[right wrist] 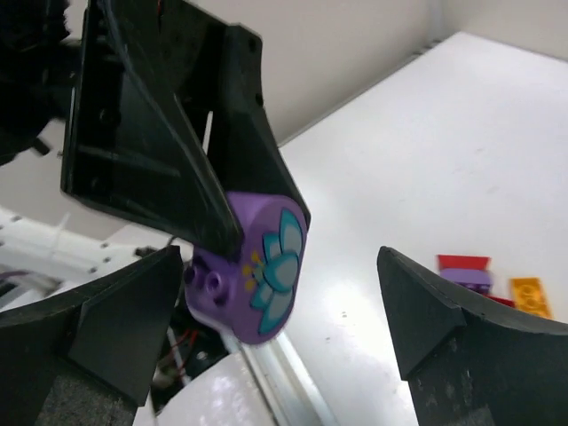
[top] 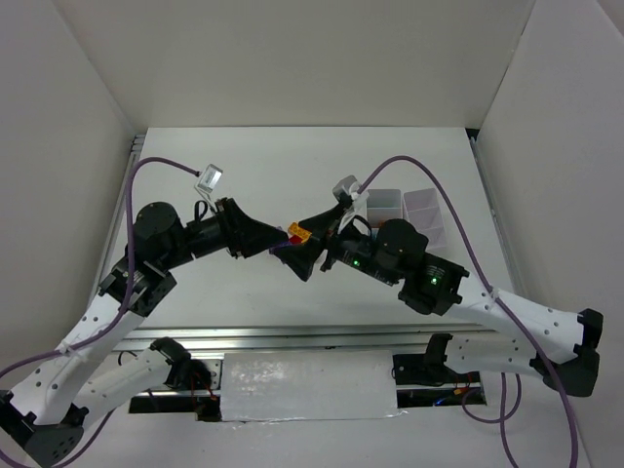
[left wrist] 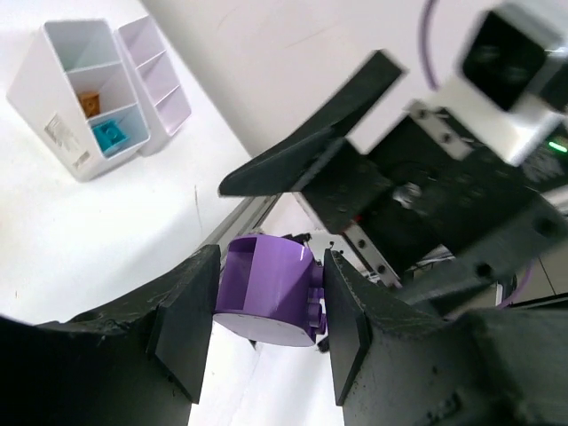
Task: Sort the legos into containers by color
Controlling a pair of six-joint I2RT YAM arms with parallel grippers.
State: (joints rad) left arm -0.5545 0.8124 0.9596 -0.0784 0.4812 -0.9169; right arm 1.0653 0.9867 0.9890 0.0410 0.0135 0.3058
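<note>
The left pincer (left wrist: 266,306) is clenched on a purple oval lego (left wrist: 266,277), held in the air well short of the white tray (left wrist: 44,98). The right pincer (right wrist: 280,266) is released, its fingers wide on either side of that lego. It looks like a handover. Next, I judge, the arms must separate cleanly and the lego go to a free tray compartment.

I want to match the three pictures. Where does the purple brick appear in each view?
Top external: the purple brick is a small sliver at the centre, mostly hidden.
Left wrist: lower centre, clamped between the left gripper fingers.
Right wrist: lower centre-left, with its flower print facing the camera.
Shared landmark: the black left gripper that holds the brick shows in all three views.
</note>
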